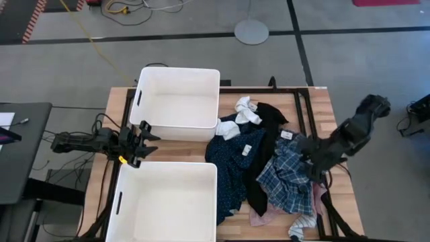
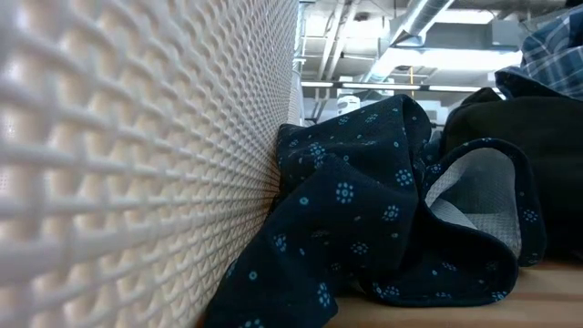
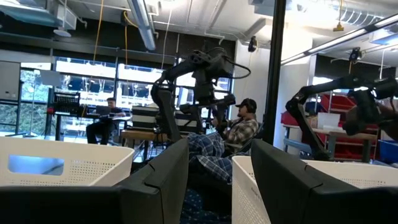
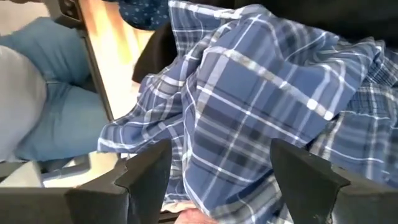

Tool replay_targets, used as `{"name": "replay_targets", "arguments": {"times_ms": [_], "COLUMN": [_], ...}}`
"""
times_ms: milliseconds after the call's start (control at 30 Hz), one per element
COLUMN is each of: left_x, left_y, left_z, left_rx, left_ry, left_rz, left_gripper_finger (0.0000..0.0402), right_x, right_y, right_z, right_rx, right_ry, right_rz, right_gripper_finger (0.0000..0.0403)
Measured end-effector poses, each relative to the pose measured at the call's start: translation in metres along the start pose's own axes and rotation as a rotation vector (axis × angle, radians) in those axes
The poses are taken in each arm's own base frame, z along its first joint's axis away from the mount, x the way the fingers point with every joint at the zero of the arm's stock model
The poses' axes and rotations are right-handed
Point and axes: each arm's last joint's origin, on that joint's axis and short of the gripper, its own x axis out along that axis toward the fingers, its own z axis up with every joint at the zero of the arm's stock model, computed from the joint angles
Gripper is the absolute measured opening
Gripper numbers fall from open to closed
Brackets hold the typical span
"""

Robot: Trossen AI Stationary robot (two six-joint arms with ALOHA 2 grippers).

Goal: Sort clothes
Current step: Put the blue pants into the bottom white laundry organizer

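Under right tool [image 1: 310, 168]: plaid shirt [image 1: 285, 176], fingers apart, nothing gripped | left tool [image 1: 140, 144] apart, between both bins [image 1: 178, 101], empty | sorting unstarted

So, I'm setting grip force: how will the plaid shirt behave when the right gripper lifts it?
Probably floppy: the plaid shirt lies crumpled in folds, so it should drape and trail from the right gripper, whose open fingers hang right over it. It likely won't come cleanly either, since it overlaps the black piece and may drag it. It looks thin, so probably light.
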Motion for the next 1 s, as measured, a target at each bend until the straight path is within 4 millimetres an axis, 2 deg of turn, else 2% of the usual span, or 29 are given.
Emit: {"name": "replay_targets", "arguments": {"times_ms": [267,433,567,800,900,1000], "left_x": [0.000,0.000,0.000,0.000,0.000,0.000], "left_y": [0.000,0.000,0.000,0.000,0.000,0.000], "left_z": [0.000,0.000,0.000,0.000,0.000,0.000], "left_rx": [0.000,0.000,0.000,0.000,0.000,0.000], "left_ry": [0.000,0.000,0.000,0.000,0.000,0.000], "left_rz": [0.000,0.000,0.000,0.000,0.000,0.000], "left_gripper_finger": [0.0169,0.0169,0.0169,0.0169,0.0169,0.0169], "right_x": [0.019,0.036,0.060,0.095,0.106,0.116], "right_y": [0.011,0.017,0.013,-0.008,-0.011,-0.012], "right_z": [-0.008,-0.008,-0.011,-0.013,-0.012,-0.008], "right_rx": [-0.010,-0.053,-0.072,-0.043,-0.047,-0.080], "right_ry": [0.078,0.040,0.073,0.132,0.128,0.116], "right_rz": [-0.184,-0.294,-0.426,-0.592,-0.568,-0.519], "right_gripper_finger": [0.0290,0.0290,0.0290,0.0288,0.0267,0.0207]}}
